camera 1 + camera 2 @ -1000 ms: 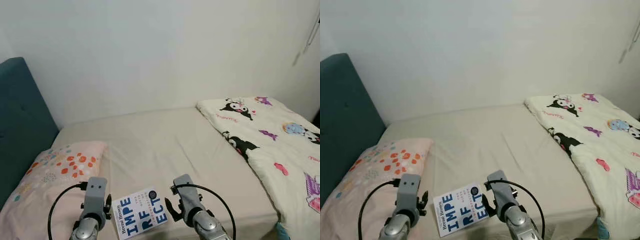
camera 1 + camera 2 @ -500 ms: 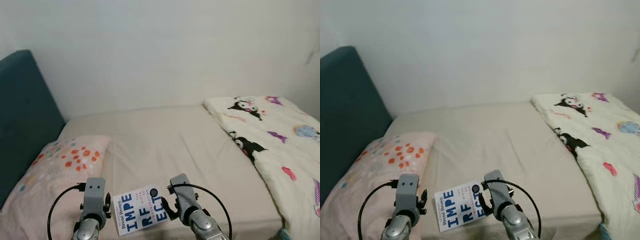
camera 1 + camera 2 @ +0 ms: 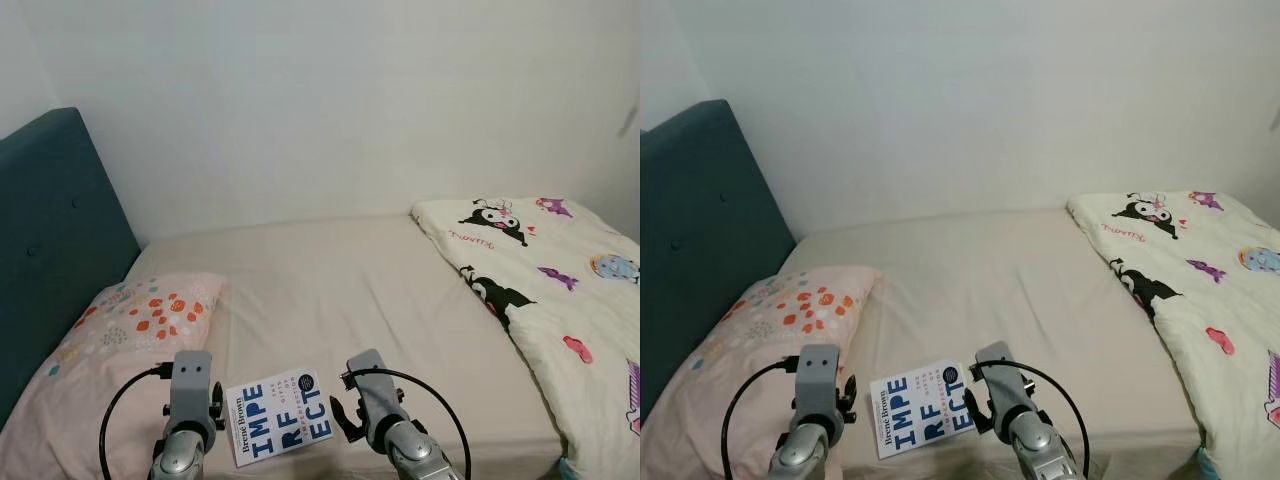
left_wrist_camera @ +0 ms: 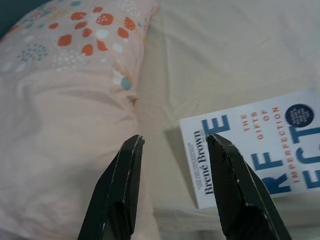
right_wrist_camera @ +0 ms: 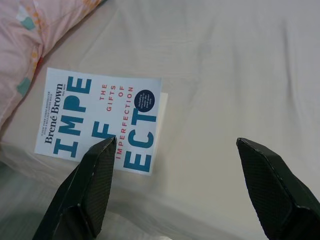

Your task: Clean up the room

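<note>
A white paperback book [image 3: 280, 418] with big blue letters lies flat on the beige bed sheet [image 3: 330, 290], close to the mattress's front edge. My left gripper [image 4: 175, 137] hovers open just above the book's top edge, between the book [image 4: 250, 145] and the pillow. To the right of the book [image 5: 100, 120], my right gripper [image 5: 176, 145] is spread wide open over its edge and the bare sheet. Neither holds anything. In the left eye view both wrists rise from the bottom, one on each side of the book.
A pink pillow [image 3: 120, 340] with orange and teal dots lies left of the book against a teal padded headboard [image 3: 50, 230]. A cream quilt [image 3: 560, 290] with cartoon prints covers the bed's right side. A white wall runs behind the bed.
The camera has swung slightly left, so more of the headboard shows. The book lies where it was, and both grippers stay open on either side of it.
</note>
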Controlling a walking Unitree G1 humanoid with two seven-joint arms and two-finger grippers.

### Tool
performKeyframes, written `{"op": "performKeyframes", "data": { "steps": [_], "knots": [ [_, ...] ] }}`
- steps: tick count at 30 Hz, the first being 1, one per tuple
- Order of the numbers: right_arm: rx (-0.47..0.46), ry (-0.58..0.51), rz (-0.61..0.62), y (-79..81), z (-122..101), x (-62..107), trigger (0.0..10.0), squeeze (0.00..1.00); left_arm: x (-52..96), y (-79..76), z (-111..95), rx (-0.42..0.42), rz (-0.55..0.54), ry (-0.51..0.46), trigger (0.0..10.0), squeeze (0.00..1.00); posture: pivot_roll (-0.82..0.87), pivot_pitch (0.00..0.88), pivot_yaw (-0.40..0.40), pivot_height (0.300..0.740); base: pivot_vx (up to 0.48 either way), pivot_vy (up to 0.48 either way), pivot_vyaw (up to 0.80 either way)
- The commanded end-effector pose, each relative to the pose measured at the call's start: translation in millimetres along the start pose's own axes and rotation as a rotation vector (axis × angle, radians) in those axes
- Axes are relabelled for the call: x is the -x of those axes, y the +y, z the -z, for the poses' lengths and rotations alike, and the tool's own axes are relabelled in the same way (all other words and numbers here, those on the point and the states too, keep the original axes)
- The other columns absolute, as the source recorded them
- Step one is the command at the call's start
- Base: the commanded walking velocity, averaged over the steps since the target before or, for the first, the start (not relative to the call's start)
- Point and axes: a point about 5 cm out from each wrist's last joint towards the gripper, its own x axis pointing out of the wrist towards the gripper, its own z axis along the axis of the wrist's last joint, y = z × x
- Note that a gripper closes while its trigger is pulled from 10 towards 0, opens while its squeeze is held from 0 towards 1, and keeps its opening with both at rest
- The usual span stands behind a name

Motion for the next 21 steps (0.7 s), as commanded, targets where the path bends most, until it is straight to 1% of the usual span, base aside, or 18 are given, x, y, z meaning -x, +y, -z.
{"op": "performKeyframes", "data": {
  "steps": [1,2,4,7,13,15,16,18,21],
  "knots": [
    [-0.005,-0.013,0.002,-0.6,-3.0,-1.5,10.0,0.0,-1.6,4.5,-1.8,-0.028,-0.013,-0.01,10.0,0.0,0.0,0.0,0.005,0.74,0.0,0.0,0.0],
    [-0.005,-0.013,0.002,-0.6,-3.0,-1.5,10.0,0.0,-1.6,4.5,-1.8,-0.028,-0.013,-0.01,10.0,0.0,0.0,0.0,0.005,0.74,0.0,0.0,0.0],
    [-0.006,-0.014,0.004,-1.0,-2.9,-1.5,10.0,0.0,-2.3,4.1,-2.9,-0.041,-0.011,-0.014,10.0,0.0,0.0,0.0,0.006,0.74,0.0,-0.334,0.0],
    [-0.006,-0.017,0.006,-1.4,-3.4,-1.8,10.0,0.0,-3.2,0.5,-6.0,-0.061,0.002,-0.028,10.0,0.0,0.0,0.0,0.005,0.74,0.0,-0.48,0.0],
    [-0.006,-0.02,0.007,-1.6,-3.8,-2.2,10.0,0.0,-3.9,-0.9,-6.8,-0.061,0.001,-0.03,10.0,0.0,0.0,0.0,0.005,0.74,0.0,-0.48,0.0],
    [-0.007,-0.022,0.002,-0.6,-3.5,-2.1,10.0,0.0,-5.1,1.1,-6.1,0.003,-0.033,-0.019,10.0,0.0,0.0,0.0,0.005,0.74,0.0,0.0,0.0],
    [-0.007,-0.022,0.002,-0.6,-3.5,-2.1,10.0,0.0,-5.1,1.1,-6.1,0.003,-0.033,-0.019,10.0,0.0,0.0,0.0,0.005,0.74,0.0,0.0,0.0],
    [-0.01,-0.022,-0.003,0.0,-2.8,-1.7,10.0,0.0,-5.6,2.3,-6.6,0.033,-0.043,-0.017,10.0,0.0,0.0,0.0,0.005,0.74,0.0,0.0,0.0],
    [-0.009,-0.021,-0.005,-0.2,-2.1,-1.4,10.0,0.0,-5.4,5.5,-7.2,0.027,-0.06,-0.025,10.0,0.0,0.0,0.0,0.005,0.74,0.0,0.0,0.0]
  ]
}}
